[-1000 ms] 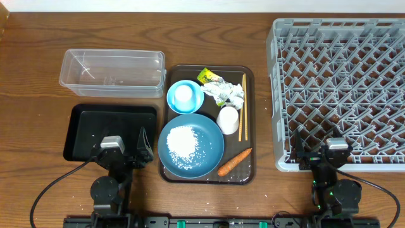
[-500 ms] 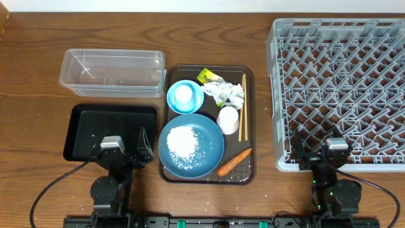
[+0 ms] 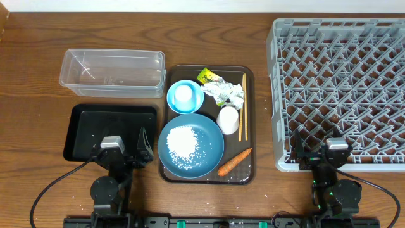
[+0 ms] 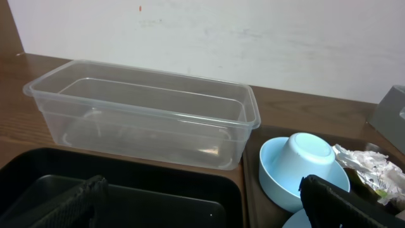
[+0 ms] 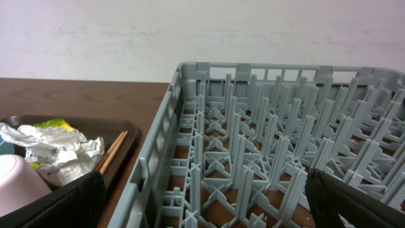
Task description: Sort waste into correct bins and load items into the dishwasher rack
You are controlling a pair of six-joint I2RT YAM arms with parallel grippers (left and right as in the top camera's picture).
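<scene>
The blue plate holds a heap of rice on the brown serving tray. Also on that tray are a carrot, a light-blue bowl with a light-blue cup in it, a white cup, chopsticks, crumpled paper and a yellow-green wrapper. The clear tub and black tray lie to the left. The grey rack is on the right. My left gripper is open over the black tray's near edge. My right gripper is open at the rack's near left corner.
The wooden table runs to a white wall behind. In the right wrist view the paper, chopsticks and a cup lie left of the rack. Cables trail near both arm bases.
</scene>
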